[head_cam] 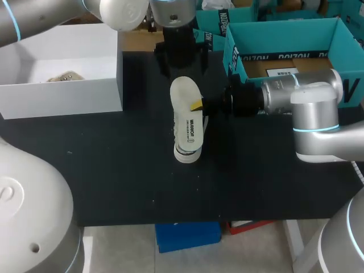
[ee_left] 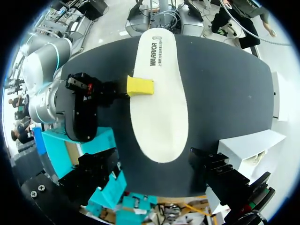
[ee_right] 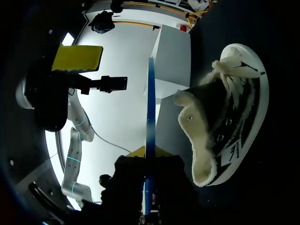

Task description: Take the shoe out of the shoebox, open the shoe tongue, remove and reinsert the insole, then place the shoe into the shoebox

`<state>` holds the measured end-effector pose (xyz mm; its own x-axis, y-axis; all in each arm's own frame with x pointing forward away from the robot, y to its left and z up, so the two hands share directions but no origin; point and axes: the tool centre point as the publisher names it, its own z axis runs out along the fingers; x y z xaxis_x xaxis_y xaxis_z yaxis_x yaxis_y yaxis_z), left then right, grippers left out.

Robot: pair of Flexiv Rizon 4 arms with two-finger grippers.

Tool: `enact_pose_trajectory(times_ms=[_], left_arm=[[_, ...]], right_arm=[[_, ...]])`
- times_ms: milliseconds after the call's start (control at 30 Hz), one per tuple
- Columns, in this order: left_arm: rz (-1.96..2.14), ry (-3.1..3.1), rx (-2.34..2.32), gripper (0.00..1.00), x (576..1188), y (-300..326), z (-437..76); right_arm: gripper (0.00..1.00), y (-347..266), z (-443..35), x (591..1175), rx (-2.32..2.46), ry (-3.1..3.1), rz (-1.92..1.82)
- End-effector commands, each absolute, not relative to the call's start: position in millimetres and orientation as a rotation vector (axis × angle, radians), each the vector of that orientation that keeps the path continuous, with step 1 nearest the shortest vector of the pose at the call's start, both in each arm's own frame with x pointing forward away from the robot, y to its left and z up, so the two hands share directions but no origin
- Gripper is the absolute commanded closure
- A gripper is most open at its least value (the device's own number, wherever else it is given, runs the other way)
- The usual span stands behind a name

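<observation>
right gripper (head_cam: 198,105): clamped on insole (head_cam: 187,111) at one long edge, about mid-length, one tip on each face; arm in from the right, wrist low over table (head_cam: 114,170).
insole: held flat, printed face up, above shoe (ee_right: 225,117); clear gap between the two in right wrist view; hides most of the shoe from overhead.
shoe: upright on its sole mid-table, directly under insole; laces bunched toward the toe, fleecy collar gaping; one end pokes out past insole's near end in head view.
left gripper (head_cam: 179,54): fingers wide apart, holding nothing; hangs above insole's far end, pointing down, touching neither insole nor shoe.
teal box: open-topped, far right of table, just behind right arm's wrist; well apart from shoe.
shoebox: white, far left, open-topped, well apart from shoe; beige item (head_cam: 62,77) inside, can't tell what.
</observation>
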<state>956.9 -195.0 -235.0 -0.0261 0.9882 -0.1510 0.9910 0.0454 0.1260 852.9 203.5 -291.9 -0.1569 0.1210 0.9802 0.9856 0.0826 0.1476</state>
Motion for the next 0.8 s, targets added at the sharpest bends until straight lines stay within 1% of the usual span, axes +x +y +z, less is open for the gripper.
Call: enact_pose_trajectory(times_ms=[33, 367, 800], left_arm=[[-0.024, 2.130, 2.055, 0.00, 968.7, -198.1, -235.5], [-0.015, 2.144, 2.043, 0.00, 979.0, -197.7, -233.3], [0.016, 2.142, 2.047, 0.00, 947.1, -197.4, -227.8]], right_arm=[[1.00, 204.5, -292.5, 853.2, -1.172, -1.451, -1.203], [1.00, 204.5, -292.5, 853.2, -1.172, -1.451, -1.203], [1.00, 204.5, -292.5, 853.2, -1.172, -1.451, -1.203]])
